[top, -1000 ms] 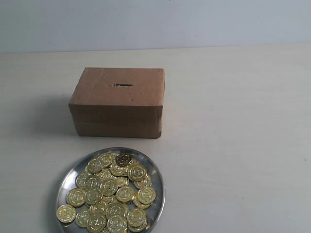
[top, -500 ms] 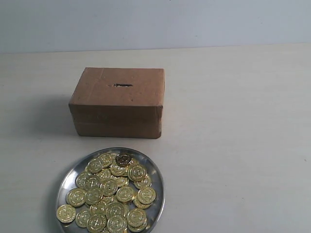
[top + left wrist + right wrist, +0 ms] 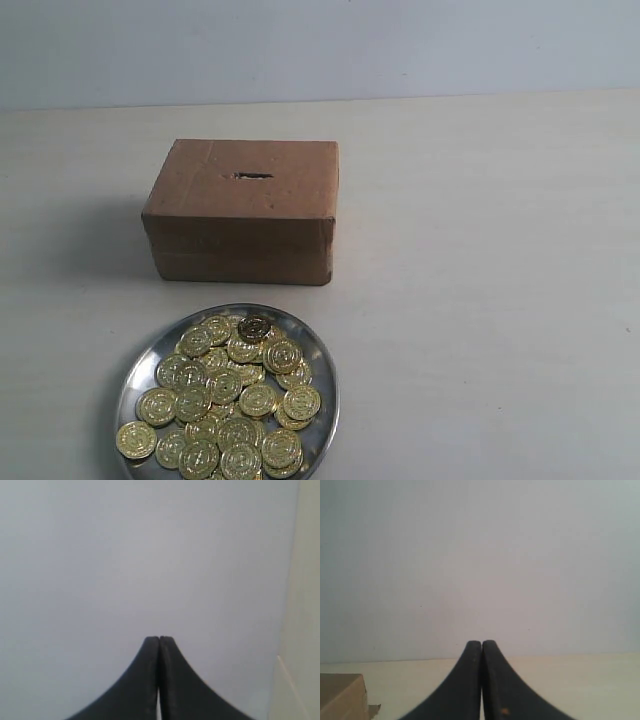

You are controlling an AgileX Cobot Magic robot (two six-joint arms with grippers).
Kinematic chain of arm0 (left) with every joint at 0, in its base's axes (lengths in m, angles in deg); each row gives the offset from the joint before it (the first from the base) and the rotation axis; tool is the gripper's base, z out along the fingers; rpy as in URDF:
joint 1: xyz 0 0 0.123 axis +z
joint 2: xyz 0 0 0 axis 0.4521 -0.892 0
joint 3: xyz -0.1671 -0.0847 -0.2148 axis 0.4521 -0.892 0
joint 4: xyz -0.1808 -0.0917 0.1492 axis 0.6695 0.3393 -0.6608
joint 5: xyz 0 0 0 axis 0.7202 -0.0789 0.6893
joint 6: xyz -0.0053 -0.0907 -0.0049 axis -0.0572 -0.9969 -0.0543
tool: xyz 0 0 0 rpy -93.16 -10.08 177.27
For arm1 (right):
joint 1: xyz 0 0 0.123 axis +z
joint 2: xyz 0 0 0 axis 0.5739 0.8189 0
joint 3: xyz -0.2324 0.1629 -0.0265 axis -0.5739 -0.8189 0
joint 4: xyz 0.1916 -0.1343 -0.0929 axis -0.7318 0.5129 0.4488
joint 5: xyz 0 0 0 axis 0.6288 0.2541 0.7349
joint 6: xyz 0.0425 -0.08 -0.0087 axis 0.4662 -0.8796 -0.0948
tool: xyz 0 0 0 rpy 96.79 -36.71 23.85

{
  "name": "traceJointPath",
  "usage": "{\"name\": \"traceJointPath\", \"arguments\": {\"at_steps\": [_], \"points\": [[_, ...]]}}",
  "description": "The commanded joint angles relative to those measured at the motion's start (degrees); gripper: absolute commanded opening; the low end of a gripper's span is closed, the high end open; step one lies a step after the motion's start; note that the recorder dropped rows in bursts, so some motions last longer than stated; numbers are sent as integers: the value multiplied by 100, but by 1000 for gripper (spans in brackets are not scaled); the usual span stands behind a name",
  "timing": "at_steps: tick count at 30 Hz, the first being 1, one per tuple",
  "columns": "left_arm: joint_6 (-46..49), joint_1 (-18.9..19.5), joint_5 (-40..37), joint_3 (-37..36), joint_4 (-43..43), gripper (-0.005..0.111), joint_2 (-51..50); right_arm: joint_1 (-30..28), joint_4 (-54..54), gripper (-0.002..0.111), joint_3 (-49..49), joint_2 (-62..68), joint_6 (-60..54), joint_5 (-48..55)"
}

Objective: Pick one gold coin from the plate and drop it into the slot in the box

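— Surface, room?
— Pale desk (image 3: 480, 250); plain grey wall (image 3: 320, 45).
— Tools?
— Left tool (image 3: 159, 639), right tool (image 3: 481, 642): pressed together, empty.
— Items?
— Box (image 3: 340, 697): corner only, ahead beside right tool. Slot (image 3: 252, 176) on top. Plate (image 3: 140, 360) of coins (image 3: 235, 400) near box, edge cropped.

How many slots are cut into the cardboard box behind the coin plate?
1. The slot is in the top face of the box, near its middle. The box's back, sides and underside are not in view, so more may be hidden.
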Motion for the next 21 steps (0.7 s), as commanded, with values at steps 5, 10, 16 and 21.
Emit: {"name": "traceJointPath", "arguments": {"at_steps": [5,10,16,21], "points": [[-4032,32,-1712,-7,528,0,24,-31,-19,0,-24,-22,2,286],[-6334,32,-2388,-7,685,0,24,-31,-33,0,-24,-22,2,320],[-8012,32,-2325,-7,685,0,24,-31,-37,0,-24,-22,-21,1044],[-8627,32,-2207,-7,685,0,24,-31,-180,0,-24,-22,-47,1838]]}}
